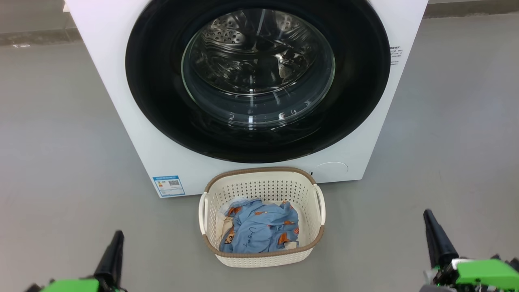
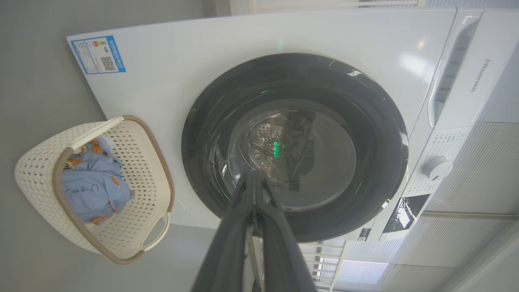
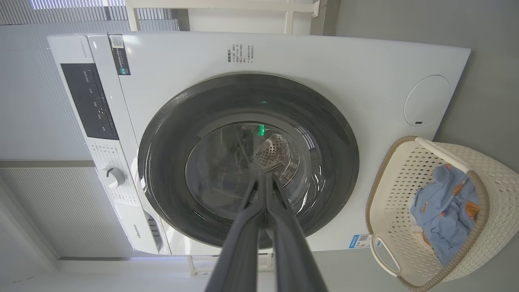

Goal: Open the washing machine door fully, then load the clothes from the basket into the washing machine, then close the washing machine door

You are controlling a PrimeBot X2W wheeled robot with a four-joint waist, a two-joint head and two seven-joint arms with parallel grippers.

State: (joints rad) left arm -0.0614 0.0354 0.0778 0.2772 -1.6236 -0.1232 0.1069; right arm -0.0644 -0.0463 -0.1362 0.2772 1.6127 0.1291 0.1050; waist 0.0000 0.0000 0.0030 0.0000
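Note:
The white washing machine (image 1: pixel 134 134) faces me with its round black-rimmed door (image 1: pixel 162 101) closed; the steel drum shows through the glass. On the floor right in front stands the cream basket (image 1: pixel 263 259) holding the light blue clothes (image 1: pixel 261 231) with orange figures and a bit of cream cloth. My left gripper (image 1: pixel 117 235) sits low at the left and my right gripper (image 1: pixel 427 215) low at the right, both shut, empty and well short of the machine. In the wrist views the door (image 2: pixel 202 134) (image 3: pixel 336 134), basket (image 2: pixel 36 170) (image 3: pixel 498 170) and clothes (image 2: pixel 91 190) (image 3: pixel 446 211) show beyond the shut grippers (image 2: pixel 254 175) (image 3: pixel 265 176).
Grey floor (image 1: pixel 61 142) spreads to both sides of the machine. A blue label sticker (image 1: pixel 168 185) sits at the machine's lower left corner, and a round filter cover (image 1: pixel 331 167) at the lower right. The control panel and dial (image 3: pixel 111 176) lie at the machine's top.

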